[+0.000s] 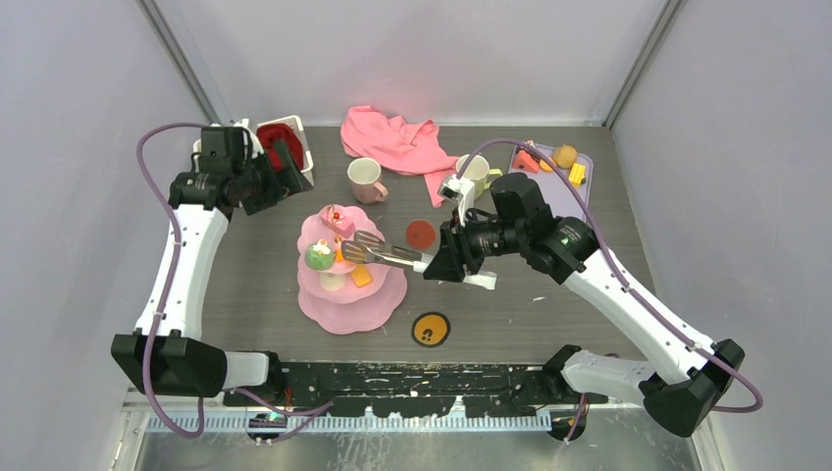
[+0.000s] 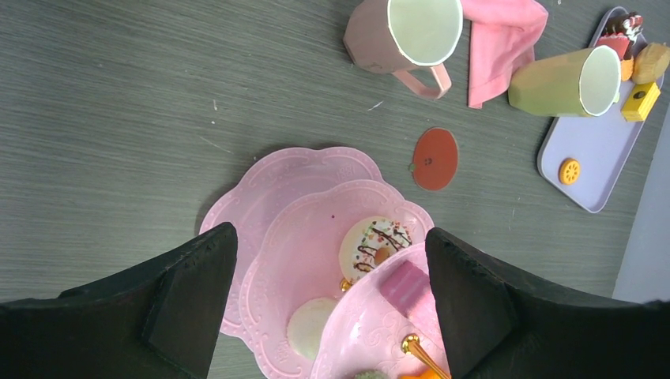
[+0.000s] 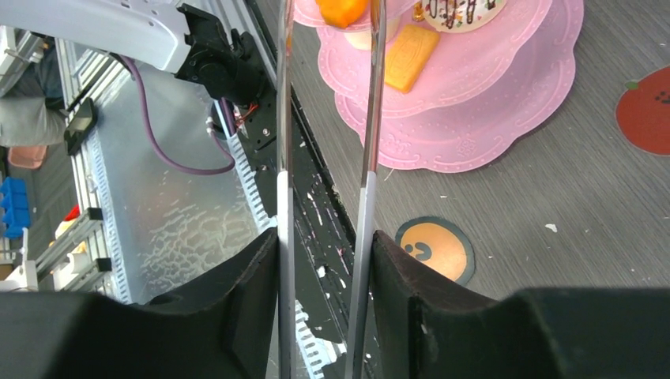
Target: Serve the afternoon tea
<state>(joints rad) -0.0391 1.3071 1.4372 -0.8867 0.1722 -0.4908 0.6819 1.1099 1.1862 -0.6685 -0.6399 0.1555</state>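
1. Placement of a toy pastry on the pink three-tier scalloped cake stand (image 1: 351, 312) looks like the step in hand. From above, the stand sits left of the tabletop's middle. The right tool (image 1: 433, 263) is clenched on the handle end of silver metal tongs (image 1: 378, 251), whose slotted tips reach over the upper tiers. The left tool (image 1: 286, 169) hangs released and empty, well apart, near the white basket with red cloth (image 1: 283, 135). The pale pink mug (image 1: 365, 180) and yellow-green mug (image 1: 475, 169) stand behind the stand, and more toys wait on the lilac tray (image 1: 554, 196).

2. Left wrist camera: the released tool looks down on the stand, where an iced toy doughnut (image 2: 376, 245) lies on the middle tier and a pink block (image 2: 405, 286) on the top one. Bare pink shows beside the doughnut, so that seems the safer landing spot.

3. Right wrist camera: both tong arms run between the right tool's fingers (image 3: 253, 276), pressed close. An orange toy piece (image 3: 341, 9) sits between the arms near their tips, at the frame edge; I cannot tell whether it is pinched or already resting. A yellow biscuit (image 3: 411, 55) lies on the tier below. To do this well, lower until the piece bears on the tier and ease the squeeze slowly so the arms spring apart evenly. Then lift straight up, clear of the doughnut, without nudging the light stand.
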